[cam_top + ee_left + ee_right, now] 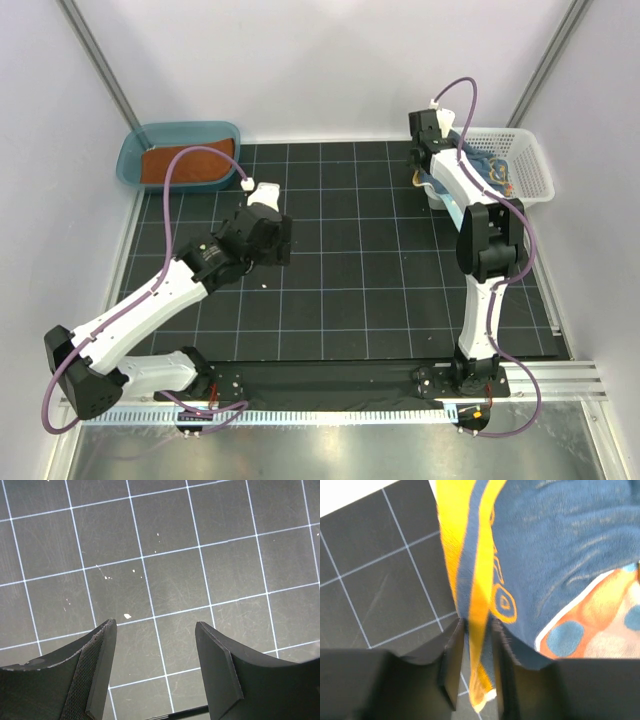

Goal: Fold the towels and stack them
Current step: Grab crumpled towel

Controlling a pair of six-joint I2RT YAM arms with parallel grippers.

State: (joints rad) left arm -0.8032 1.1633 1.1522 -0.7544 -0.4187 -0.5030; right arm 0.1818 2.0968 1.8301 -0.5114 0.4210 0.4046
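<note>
**Right arm pinches navy towel at the basket**

The right gripper (477, 630) pinches the yellow border of the navy towel (560, 555) at the left edge of the white basket (530, 170), far right. A clean lift likely calls for a firm hold on the hem alone, drawn up and leftward so the spotted towel (605, 620) beside it is not dragged along. The left gripper (155, 630) hovers open and empty over the black gridded mat (340, 280). A rust towel (190, 165) lies in the tub (128, 160), far left, before pale walls (330, 60).

The navy towel (555, 555) bears a yellow-orange border; the black mat (340, 260) has white grid lines.
</note>
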